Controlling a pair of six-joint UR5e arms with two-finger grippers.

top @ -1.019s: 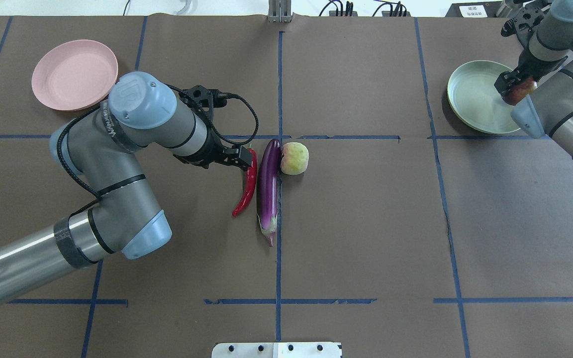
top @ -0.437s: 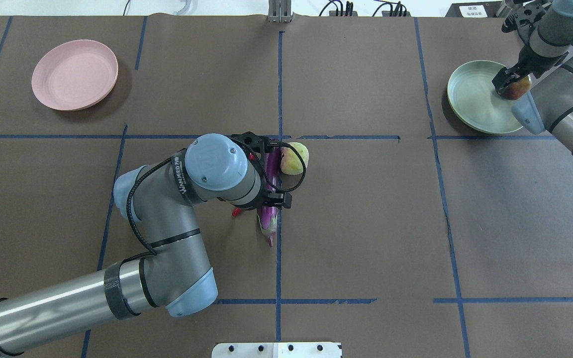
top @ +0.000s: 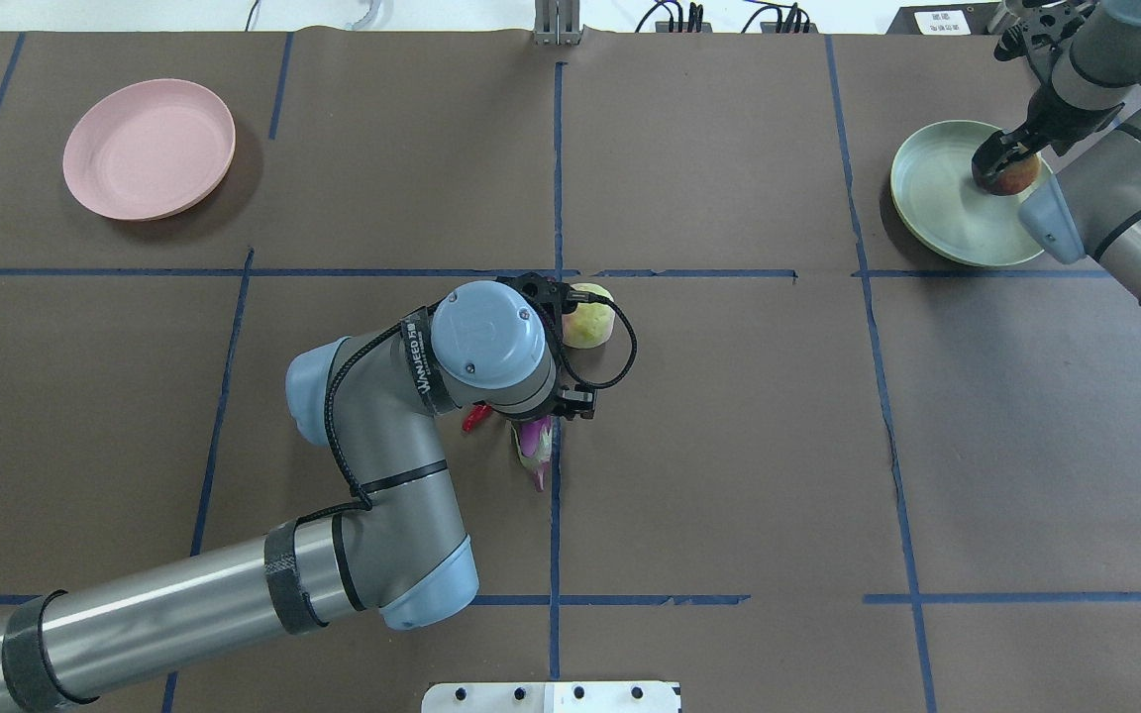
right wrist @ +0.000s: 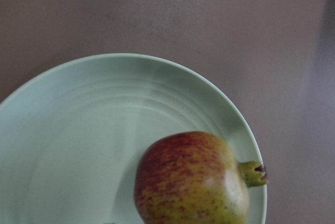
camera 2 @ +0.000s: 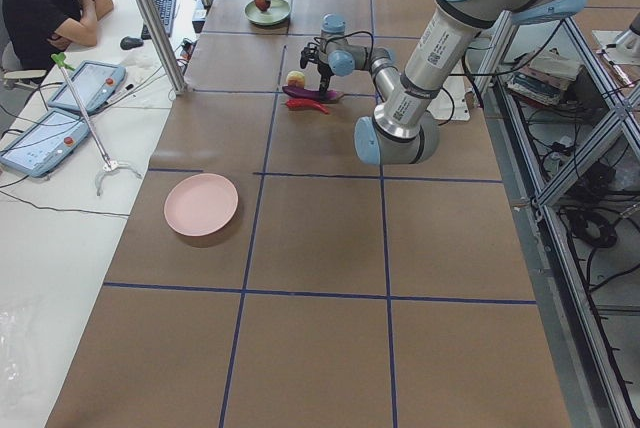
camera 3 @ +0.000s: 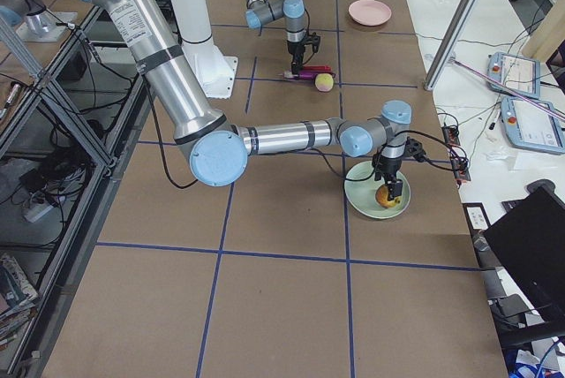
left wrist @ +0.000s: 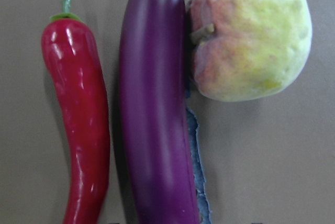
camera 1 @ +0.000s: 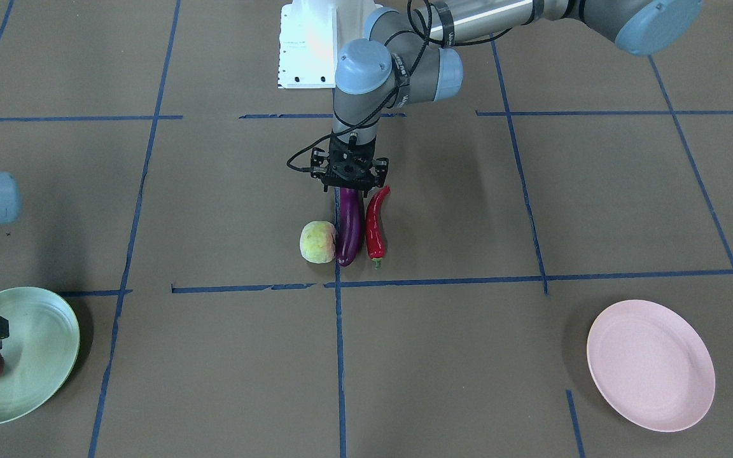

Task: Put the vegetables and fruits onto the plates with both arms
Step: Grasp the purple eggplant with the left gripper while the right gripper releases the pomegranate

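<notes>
Care with centring helps: left pincer (camera 1: 348,183), wide open, should straddle only the eggplant (camera 1: 349,229), missing chili (camera 1: 375,226) and peach (camera 1: 318,242).

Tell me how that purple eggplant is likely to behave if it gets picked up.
The eggplant looks glossy, so it could slip in a pinch. Being long and slender, it would probably tilt if grabbed near the end where the left gripper hovers. It touches the peach, which may roll when it lifts.
</notes>
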